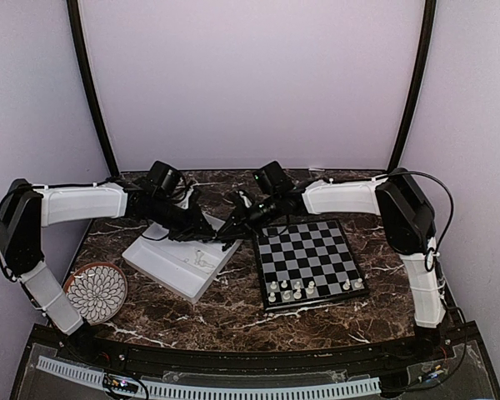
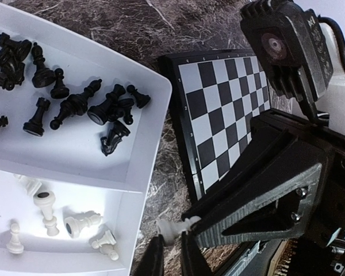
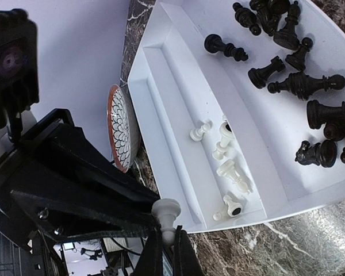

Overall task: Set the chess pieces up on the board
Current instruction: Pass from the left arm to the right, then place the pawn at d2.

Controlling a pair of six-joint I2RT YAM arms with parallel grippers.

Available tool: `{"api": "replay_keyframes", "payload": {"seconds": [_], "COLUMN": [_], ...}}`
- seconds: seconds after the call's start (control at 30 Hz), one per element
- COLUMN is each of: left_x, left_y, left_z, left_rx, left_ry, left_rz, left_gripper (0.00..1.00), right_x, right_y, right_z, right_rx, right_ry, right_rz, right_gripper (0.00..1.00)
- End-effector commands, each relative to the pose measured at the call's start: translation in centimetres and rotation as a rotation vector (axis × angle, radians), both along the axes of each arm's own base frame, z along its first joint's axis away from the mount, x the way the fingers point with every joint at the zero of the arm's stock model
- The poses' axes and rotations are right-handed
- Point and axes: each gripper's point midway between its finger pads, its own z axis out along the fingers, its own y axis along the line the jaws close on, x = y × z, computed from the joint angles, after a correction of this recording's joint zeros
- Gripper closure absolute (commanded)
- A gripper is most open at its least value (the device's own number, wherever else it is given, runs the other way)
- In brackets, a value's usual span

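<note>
One white pawn (image 3: 166, 211) pinched in right gripper (image 3: 164, 247) beside tray (image 3: 178, 144), left gripper (image 2: 172, 250) right at it, can't tell if clamped

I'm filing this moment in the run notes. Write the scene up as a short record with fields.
board: right of the tray, with set white pieces near its front edge only
tray: loose black pieces in one compartment, loose white pieces in the next
held white piece: lifted, between tray and board
right gripper: shut on the held white piece
left gripper: tips at the same piece, grip unclear
plate: near left, apart from both arms
</note>
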Motion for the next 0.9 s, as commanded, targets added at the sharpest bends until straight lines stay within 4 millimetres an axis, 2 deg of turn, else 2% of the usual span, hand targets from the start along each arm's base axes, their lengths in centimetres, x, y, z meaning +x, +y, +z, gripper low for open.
{"api": "replay_keyframes", "payload": {"seconds": [0.0, 0.1, 0.17, 0.4, 0.47, 0.6, 0.7, 0.87], "left_x": [0.5, 0.7, 0.8, 1.2, 1.3, 1.5, 1.6, 1.7], "left_y": [-0.5, -0.3, -0.2, 0.0, 0.2, 0.6, 0.7, 1.0], "left_z": [1.7, 2.2, 2.9, 4.1, 4.2, 4.3, 4.0, 3.8], "left_rx": [-0.04, -0.031, -0.024, -0.006, 0.002, 0.023, 0.038, 0.059], "left_ry": [-0.024, -0.038, -0.06, -0.103, -0.107, -0.119, -0.118, -0.117], "left_rz": [-0.01, -0.01, -0.011, -0.011, -0.006, 0.004, 0.005, 0.009], "left_gripper": [0.73, 0.56, 0.5, 0.48, 0.49, 0.48, 0.49, 0.49], "right_x": [0.8, 1.0, 0.9, -1.0, -1.4, -3.4, -5.3, -7.6], "right_y": [-0.5, -1.6, -2.9, -8.7, -10.8, -16.5, -20.3, -24.3], "right_z": [1.6, 1.7, 1.7, 2.3, 2.8, 3.2, 2.6, 0.9], "right_rx": [0.018, -0.04, -0.109, -0.332, -0.422, -0.669, -0.833, -1.029], "right_ry": [-0.076, -0.134, -0.187, -0.332, -0.373, -0.431, -0.436, -0.399], "right_rz": [-0.016, -0.016, -0.005, 0.016, 0.026, 0.08, 0.135, 0.208], "right_gripper": [0.99, 1.0, 1.0, 1.0, 1.0, 1.0, 1.0, 1.0]}}
